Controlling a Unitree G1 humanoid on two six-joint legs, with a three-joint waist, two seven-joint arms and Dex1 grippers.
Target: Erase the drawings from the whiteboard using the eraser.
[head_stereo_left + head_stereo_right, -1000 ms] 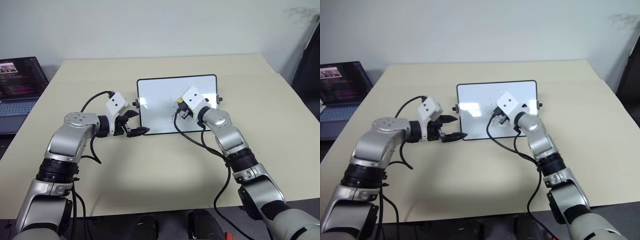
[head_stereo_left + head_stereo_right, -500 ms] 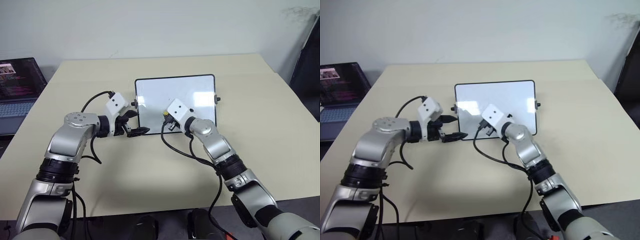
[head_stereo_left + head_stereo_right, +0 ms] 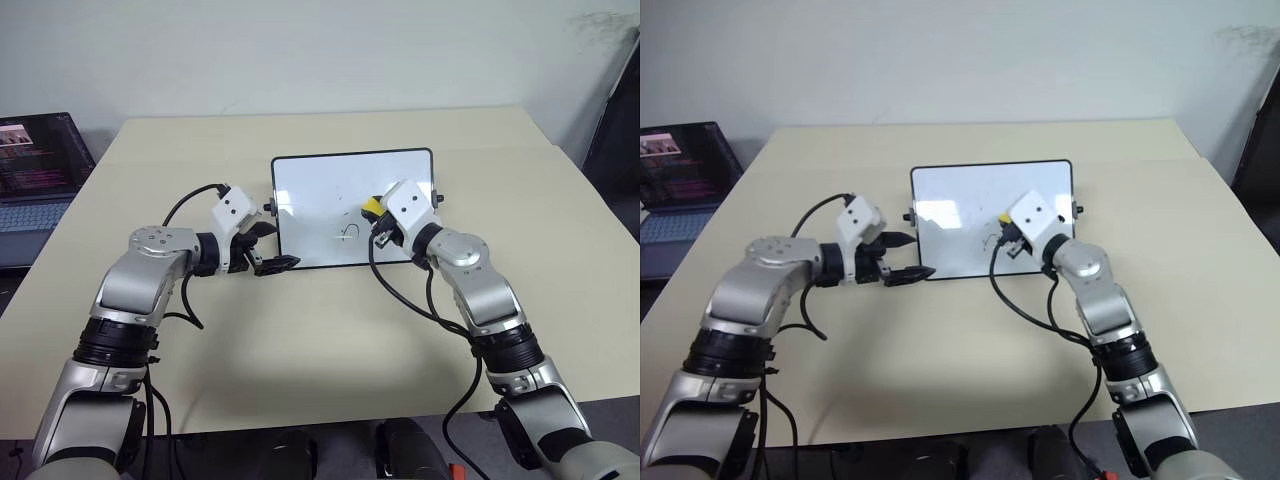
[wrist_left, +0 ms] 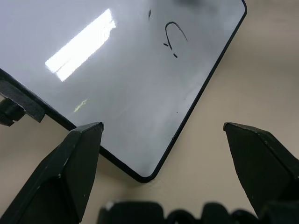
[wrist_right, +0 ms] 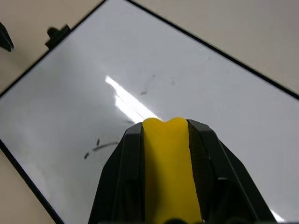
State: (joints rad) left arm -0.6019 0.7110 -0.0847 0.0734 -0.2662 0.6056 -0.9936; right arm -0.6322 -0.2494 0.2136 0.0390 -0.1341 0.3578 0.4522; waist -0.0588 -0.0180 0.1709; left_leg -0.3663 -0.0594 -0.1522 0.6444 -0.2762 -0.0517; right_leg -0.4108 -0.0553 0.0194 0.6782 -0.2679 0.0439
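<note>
Yellow eraser (image 5: 167, 172) sits pinched in the right gripper (image 3: 377, 222) over the whiteboard (image 3: 320, 185) on the table (image 3: 300, 340) — a few drawings (image 3: 348, 231) remain near the front edge. Left gripper (image 3: 268, 247) stands spread around the board's near-left corner without clamping it, so a hard wipe could skid the board — or miss the faint strokes.

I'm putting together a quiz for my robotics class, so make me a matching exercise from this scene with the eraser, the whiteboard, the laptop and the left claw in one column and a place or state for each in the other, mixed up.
Column one:
1. eraser
2. whiteboard
3. laptop
4. left claw

Column two:
A. open, at the board's near corner
B. off the table's left side, screen lit
C. clamped in the right claw
D. flat on the table, a few marks left

Pairs: 1-C, 2-D, 3-B, 4-A
</note>
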